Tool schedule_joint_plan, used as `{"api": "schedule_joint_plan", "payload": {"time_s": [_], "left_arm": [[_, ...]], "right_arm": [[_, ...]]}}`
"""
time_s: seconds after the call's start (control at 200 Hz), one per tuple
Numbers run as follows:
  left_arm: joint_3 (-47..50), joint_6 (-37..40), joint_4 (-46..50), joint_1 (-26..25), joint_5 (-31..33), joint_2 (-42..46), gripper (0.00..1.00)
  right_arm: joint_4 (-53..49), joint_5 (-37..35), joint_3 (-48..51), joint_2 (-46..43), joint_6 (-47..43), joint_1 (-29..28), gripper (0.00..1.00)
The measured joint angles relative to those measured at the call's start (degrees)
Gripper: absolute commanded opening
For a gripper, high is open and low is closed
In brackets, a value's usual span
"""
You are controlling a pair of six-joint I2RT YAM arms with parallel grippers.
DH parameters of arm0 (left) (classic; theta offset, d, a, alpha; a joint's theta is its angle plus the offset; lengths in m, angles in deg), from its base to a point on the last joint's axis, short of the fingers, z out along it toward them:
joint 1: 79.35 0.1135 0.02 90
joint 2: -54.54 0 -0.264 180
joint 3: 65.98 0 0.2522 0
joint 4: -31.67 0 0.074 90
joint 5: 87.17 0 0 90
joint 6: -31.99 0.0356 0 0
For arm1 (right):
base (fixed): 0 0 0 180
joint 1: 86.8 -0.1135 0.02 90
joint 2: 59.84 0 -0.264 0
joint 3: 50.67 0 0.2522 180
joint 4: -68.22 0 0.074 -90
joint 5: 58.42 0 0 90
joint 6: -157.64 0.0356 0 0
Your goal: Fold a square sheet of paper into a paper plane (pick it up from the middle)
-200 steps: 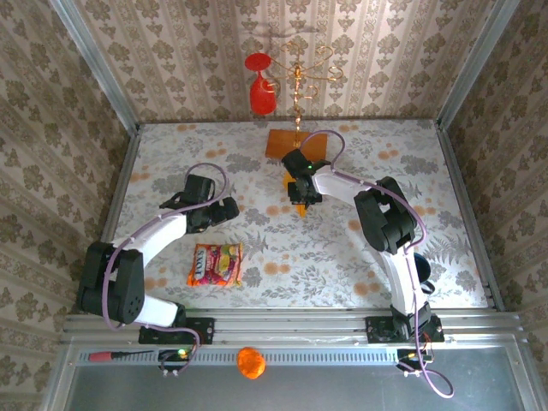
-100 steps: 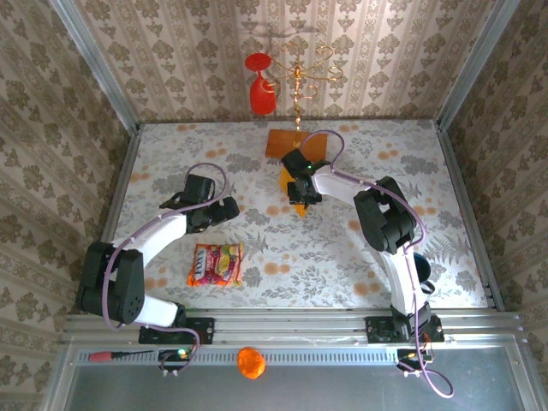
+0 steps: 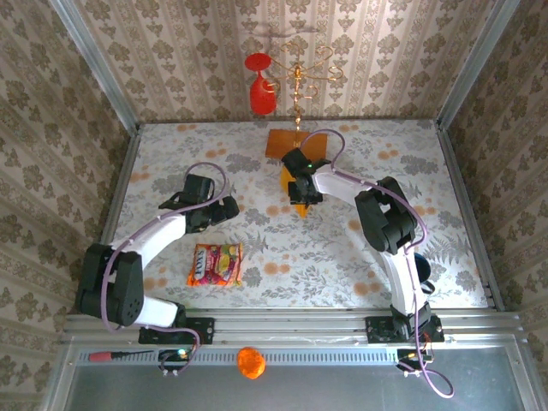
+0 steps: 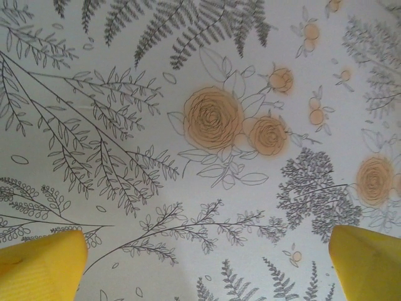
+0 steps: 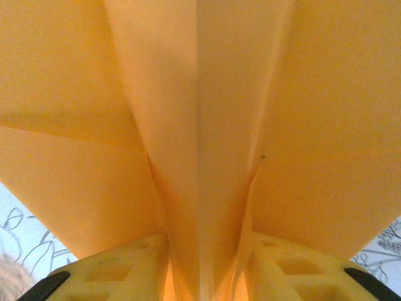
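The folding step looked done, since the paper plane (image 3: 285, 178) was already a creased dart near the far middle of the table (image 3: 342, 248), just in front of the brownish board (image 3: 287, 144). What remained was probably the release. The 2 yellow fingers (image 5: 113, 276) of the right gripper (image 3: 300, 193) flanked the plane's centre fold, partly parted. Whether they pinched it or merely stood beside it could not be told. The next move would call for spreading them clear and backing off straight, so the fold was not dragged. The left gripper (image 4: 207, 263) gaped wide over bare tabletop, holding nothing, near the snack packet (image 3: 216, 264).
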Motion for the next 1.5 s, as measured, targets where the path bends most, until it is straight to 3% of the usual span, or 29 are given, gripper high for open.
{"api": "schedule_joint_plan", "payload": {"time_s": [0.29,0.48,0.655,0.79,0.915,1.115,1.295,1.5], "left_arm": [[-1.3,0.5,0.4,0.5,0.6,3.2,1.0],[-3.9,3.3,2.3,2.7,3.4,7.4,1.0],[-4.4,7.4,2.1,5.6,10.2,13.6,1.0],[-1.4,10.6,-2.7,8.9,16.7,17.5,1.0],[3.7,12.6,-7.3,12.4,21.7,19.2,1.0],[14.8,21.0,-19.4,14.3,26.6,20.5,1.0],[18.7,28.3,-29.5,15.1,26.0,17.3,1.0],[21.6,32.7,-43.3,16.5,22.3,9.8,1.0]], "right_arm": [[-0.3,0.0,0.8,-10.3,0.0,0.3,0.46],[2.1,-1.7,8.2,-22.3,-0.2,2.0,0.58],[6.1,-8.2,18.8,-36.7,-2.0,6.4,0.77],[11.9,-14.2,30.8,-49.5,-4.9,12.2,1.0],[17.7,-19.1,41.4,-58.3,-6.9,18.6,1.0],[28.1,-23.4,55.8,-64.2,-10.2,26.4,1.0],[39.3,-22.0,65.0,-62.9,-11.0,31.4,1.0],[53.2,-17.8,72.2,-56.4,-13.9,31.9,1.0]]}}
